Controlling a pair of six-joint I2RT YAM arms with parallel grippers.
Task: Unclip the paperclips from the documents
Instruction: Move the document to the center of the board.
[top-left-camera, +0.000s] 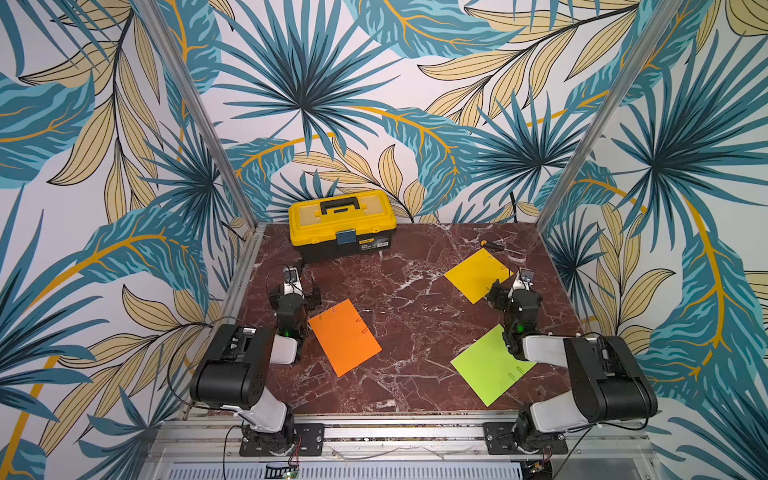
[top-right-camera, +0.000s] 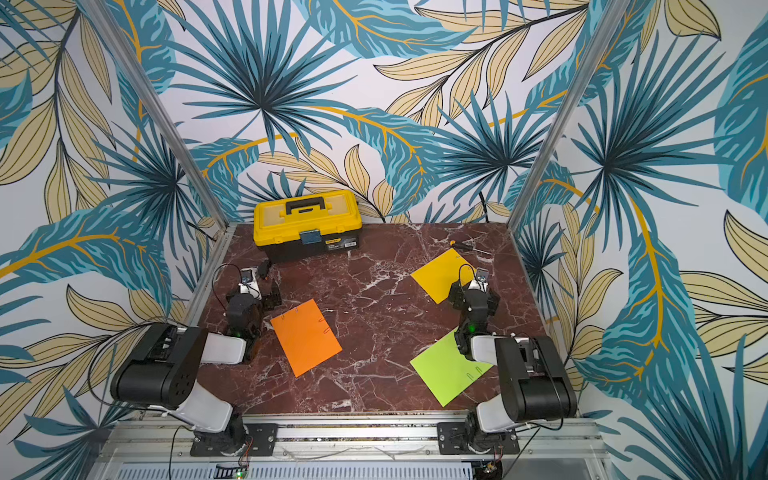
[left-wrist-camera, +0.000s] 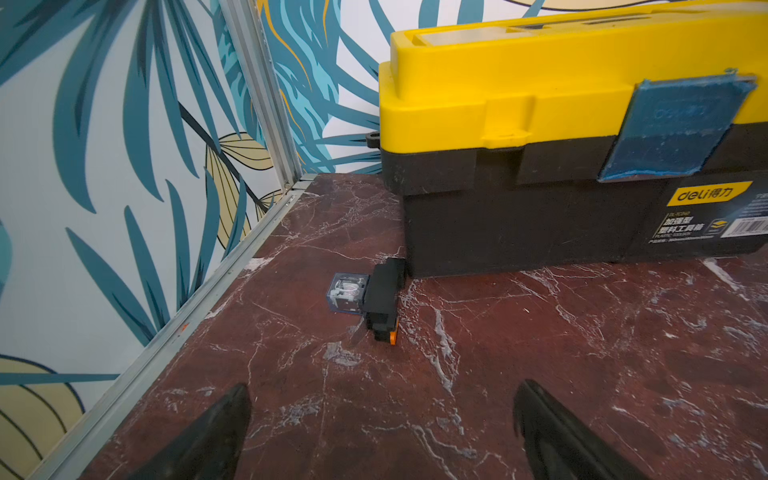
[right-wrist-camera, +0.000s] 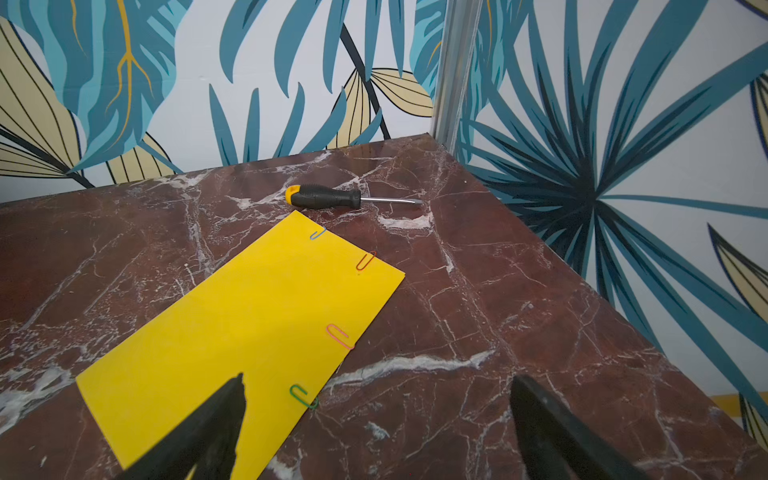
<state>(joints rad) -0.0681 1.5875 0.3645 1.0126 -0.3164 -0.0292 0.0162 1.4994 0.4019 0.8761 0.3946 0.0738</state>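
Observation:
Three documents lie flat on the marble table in both top views: an orange sheet (top-left-camera: 345, 336) by the left arm, a yellow sheet (top-left-camera: 476, 274) at the back right and a lime green sheet (top-left-camera: 490, 365) at the front right. Paperclips sit on their edges, among them a red one (top-left-camera: 365, 330) on the orange sheet. In the right wrist view the yellow sheet (right-wrist-camera: 232, 324) carries blue (right-wrist-camera: 318, 234), red (right-wrist-camera: 365, 260), pink (right-wrist-camera: 340, 336) and green (right-wrist-camera: 303, 395) paperclips. My right gripper (right-wrist-camera: 378, 379) hangs open over its near edge. My left gripper (left-wrist-camera: 382, 388) is open over bare marble.
A yellow-and-black toolbox (top-left-camera: 341, 224) stands at the back, close ahead of the left gripper. A small black block with a clear relay (left-wrist-camera: 380, 297) lies beside it. A screwdriver (right-wrist-camera: 328, 197) lies just behind the yellow sheet. Aluminium posts and patterned walls bound the table on three sides.

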